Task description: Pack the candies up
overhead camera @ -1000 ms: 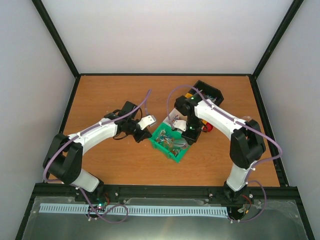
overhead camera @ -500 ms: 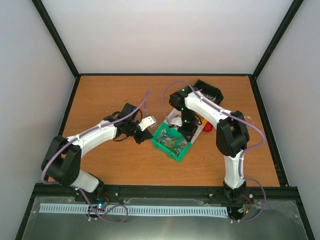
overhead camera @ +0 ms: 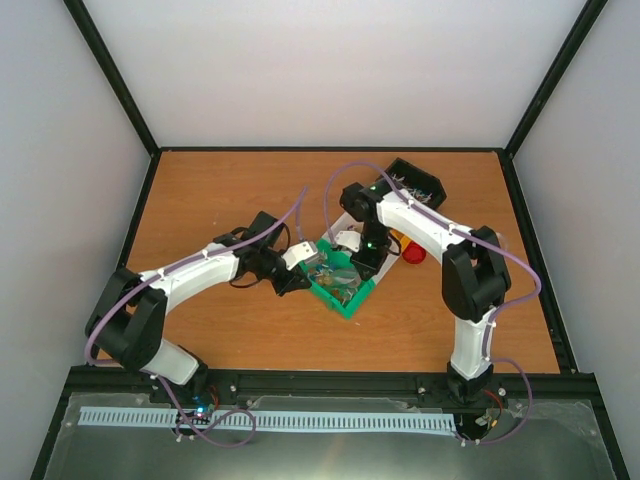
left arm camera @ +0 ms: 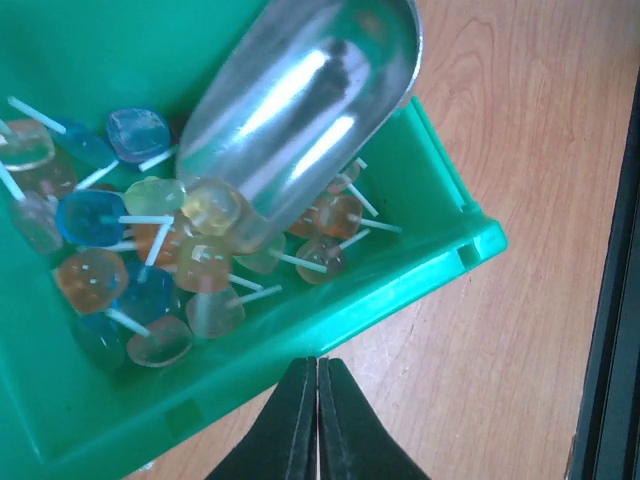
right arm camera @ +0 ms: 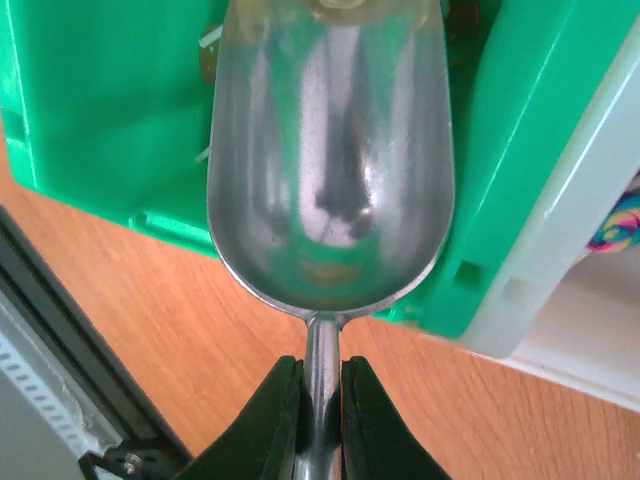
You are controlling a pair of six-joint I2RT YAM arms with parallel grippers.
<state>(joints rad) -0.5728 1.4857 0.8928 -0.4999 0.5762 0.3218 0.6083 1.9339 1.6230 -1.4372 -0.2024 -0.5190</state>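
Candies (left arm camera: 160,245): small glassy sweets on thin white sticks, in blue, orange, pale yellow and clear.
Where: heaped along 1 long side of the green bin (left arm camera: 400,290); a few pale ones lie right at the lip of the scoop (left arm camera: 300,100).
Scoop: silver metal, tilted tip-down into the bin, with its lip on the heap.
Right gripper (right arm camera: 320,375): clamped on the scoop's thin handle.
Left gripper (left arm camera: 318,375): fingers pressed together with nothing between them, over the table just outside the bin's wall.
Left wrist view only: the candies' colours and sticks, and the scoop's lip meeting the heap.
Right wrist view only: the grip on the handle; the scoop's bowl nearly bare, 1 pale candy at its far end; a white bin (right arm camera: 560,280) beside the green one, with something rainbow-striped inside.
Top view only: both arms meet at the green bin in mid-table (overhead camera: 220,190); a black bin (overhead camera: 415,185) sits at the back right; a red lid (overhead camera: 414,254) lies beside the right arm.
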